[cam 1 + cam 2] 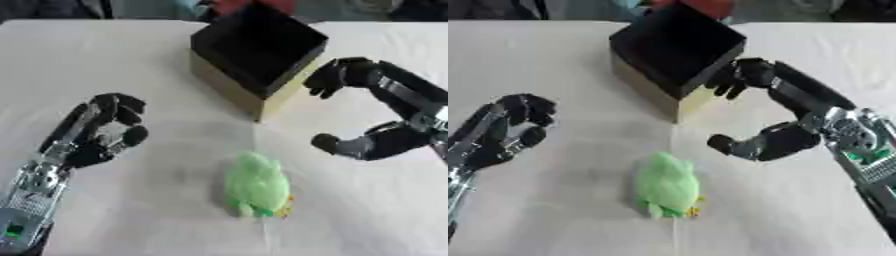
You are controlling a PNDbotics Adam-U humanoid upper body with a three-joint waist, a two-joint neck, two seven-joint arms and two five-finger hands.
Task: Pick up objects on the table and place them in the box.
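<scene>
A green plush toy [255, 185] with a small yellow-orange bit at its lower end lies on the white table, near the front centre. Behind it stands the box [258, 47], black inside with tan outer walls, turned corner-on. My right hand [798, 117] hovers to the right of the toy and just right of the box's near corner, open, with fingers spread toward the box and thumb pointing left; it holds nothing. My left hand [96, 132] hovers at the left, fingers up and loosely bent, holding nothing.
The white cloth-covered table [131, 60] stretches wide to the left of the box and in front of the toy. Dark shapes and something red [702, 6] show beyond the table's far edge.
</scene>
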